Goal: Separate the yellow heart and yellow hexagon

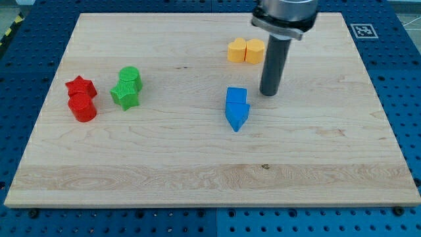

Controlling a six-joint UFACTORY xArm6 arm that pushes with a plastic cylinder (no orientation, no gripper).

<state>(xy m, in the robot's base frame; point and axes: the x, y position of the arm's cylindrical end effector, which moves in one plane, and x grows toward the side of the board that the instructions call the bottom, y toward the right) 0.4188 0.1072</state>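
Nearest the camera among the blocks sit two blue ones — a blue cube (236, 98) with a blue pointed block (237, 116) touching its near side, around the middle of the wooden board (197, 178). Just right of them and slightly farther back, my tip (268, 94) rests on the board, touching no block; the arm has no claw, only this rod. Beyond it, toward the far edge, the yellow heart (237, 50) and yellow hexagon (255, 51) touch side by side — heart left, hexagon right. Far left: a red star (81, 86) against a red cylinder (83, 107), then a green cylinder (130, 78) against a green star (124, 96).
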